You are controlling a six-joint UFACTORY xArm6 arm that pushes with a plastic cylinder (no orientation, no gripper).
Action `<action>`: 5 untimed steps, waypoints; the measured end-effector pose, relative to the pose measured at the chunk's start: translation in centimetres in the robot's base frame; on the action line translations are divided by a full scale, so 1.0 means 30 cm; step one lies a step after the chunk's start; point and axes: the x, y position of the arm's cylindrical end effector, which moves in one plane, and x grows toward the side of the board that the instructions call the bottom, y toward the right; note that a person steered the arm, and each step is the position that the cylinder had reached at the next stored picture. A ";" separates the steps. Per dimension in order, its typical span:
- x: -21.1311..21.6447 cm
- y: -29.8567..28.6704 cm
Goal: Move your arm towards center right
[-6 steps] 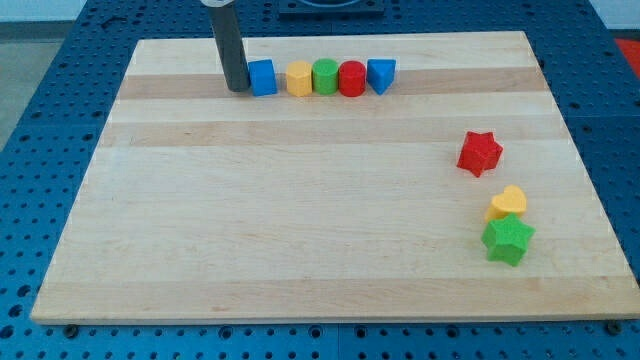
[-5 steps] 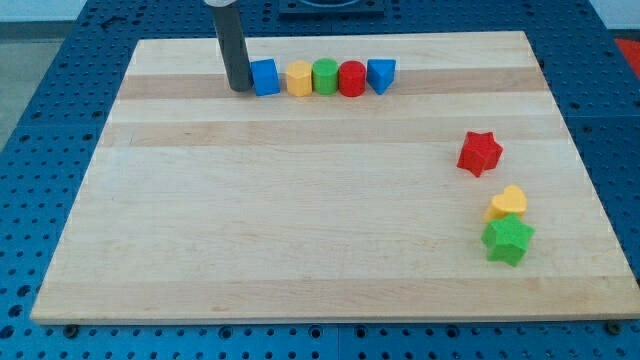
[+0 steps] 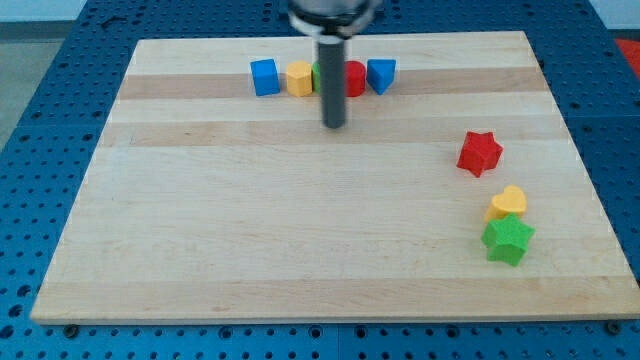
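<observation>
Lower right: green star (image 3: 508, 239) touching yellow heart (image 3: 509, 202); red star (image 3: 480, 152) just above, apart.

Centre right, the target area, lies around the red star.

Upper centre: tip (image 3: 334, 126) on bare board (image 3: 200, 220), just below the row of blue cube (image 3: 264, 77), yellow block (image 3: 299, 77), green block (image 3: 318, 72) (mostly hidden), red block (image 3: 354, 78), blue block (image 3: 381, 74).

No jaws; plain rod.

Risk: a straight rightward sweep passes just behind the red star.

Dark rod upright, my tip (image 3: 334, 126) low, upper middle of view
</observation>
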 end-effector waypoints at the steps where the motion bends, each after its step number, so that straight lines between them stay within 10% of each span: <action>1: 0.000 0.250; 5: 0.007 0.831</action>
